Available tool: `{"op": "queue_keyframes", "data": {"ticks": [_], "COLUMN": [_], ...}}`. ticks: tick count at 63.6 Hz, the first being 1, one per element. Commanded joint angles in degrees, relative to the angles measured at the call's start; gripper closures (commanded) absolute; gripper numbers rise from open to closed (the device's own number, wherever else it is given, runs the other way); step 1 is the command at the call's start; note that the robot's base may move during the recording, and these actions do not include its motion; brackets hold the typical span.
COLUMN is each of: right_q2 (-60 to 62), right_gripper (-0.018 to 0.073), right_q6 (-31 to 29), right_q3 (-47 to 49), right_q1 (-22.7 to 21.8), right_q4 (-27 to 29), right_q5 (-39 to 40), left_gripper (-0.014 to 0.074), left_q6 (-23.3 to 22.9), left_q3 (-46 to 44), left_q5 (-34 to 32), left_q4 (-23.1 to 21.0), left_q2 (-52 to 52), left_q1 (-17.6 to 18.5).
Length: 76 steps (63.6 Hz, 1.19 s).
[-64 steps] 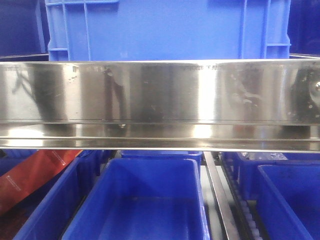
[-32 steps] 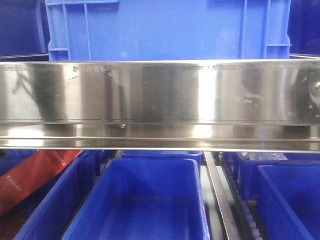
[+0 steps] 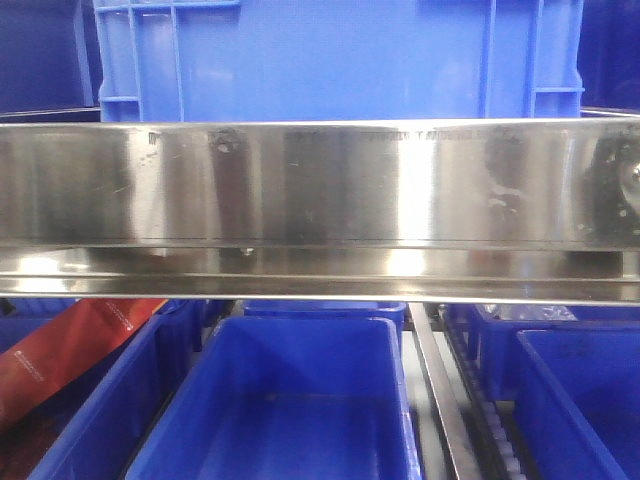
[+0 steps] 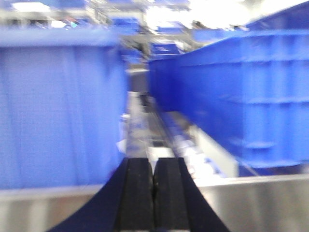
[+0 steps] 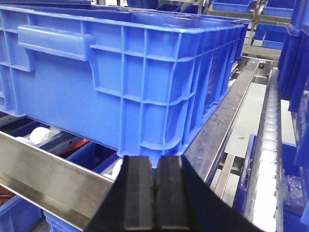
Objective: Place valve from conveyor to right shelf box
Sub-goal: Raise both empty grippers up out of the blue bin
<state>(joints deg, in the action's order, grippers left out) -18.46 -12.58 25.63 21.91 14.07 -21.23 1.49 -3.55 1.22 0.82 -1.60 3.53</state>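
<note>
The valve and the conveyor are out of view in every view. My left gripper [image 4: 154,162] is shut and empty, its black pads pressed together; it points along a gap between two blue crates [image 4: 58,106]. My right gripper [image 5: 155,159] is shut and empty, just in front of the corner of a large blue crate [image 5: 130,72] that sits on a shelf. Neither gripper shows in the front view.
A steel shelf rail [image 3: 320,185] crosses the front view, with a blue crate [image 3: 330,60] above it and blue bins [image 3: 290,400] below. A red strip [image 3: 60,355] lies at lower left. White rollers [image 5: 268,145] and a steel rail [image 5: 58,174] flank the right gripper.
The front view has barely shifted. Dark reflections on the left part of the steel rail have faded. The left wrist view is motion-blurred.
</note>
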Motion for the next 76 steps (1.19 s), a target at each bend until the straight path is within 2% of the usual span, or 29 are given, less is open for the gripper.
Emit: {"op": "queue_keyframes", "data": {"ticks": [1, 4, 11, 69, 76], "right_q2": [0.38, 0.38, 0.38, 0.38, 0.38], "right_gripper": [0.0713, 0.0713, 0.0713, 0.0713, 0.0713], "right_q6": [-0.44, -0.44, -0.44, -0.44, 0.95], "right_q3": [-0.2, -0.2, -0.2, -0.2, -0.62], "right_q1": [-0.08, -0.08, -0.08, -0.08, -0.76], "right_q4": [-0.24, -0.24, -0.24, -0.24, -3.27], "right_q5": [1.58, 1.58, 1.68, 1.79, 3.88], "left_gripper": [0.0707, 0.0707, 0.0707, 0.0707, 0.0707], "left_q6": [-0.28, -0.28, -0.28, -0.28, -0.28], "left_q3": [3.55, 3.55, 3.55, 3.55, 3.55], "left_q5": [-4.01, -5.19, -2.46, -3.1, -3.1], "left_q4": [-0.27, -0.27, -0.27, -0.27, -0.27], "left_q2": [1.6, 1.6, 1.6, 1.6, 1.6], "left_q1": [-1.65, -2.11, -2.27, -2.27, -2.27]}}
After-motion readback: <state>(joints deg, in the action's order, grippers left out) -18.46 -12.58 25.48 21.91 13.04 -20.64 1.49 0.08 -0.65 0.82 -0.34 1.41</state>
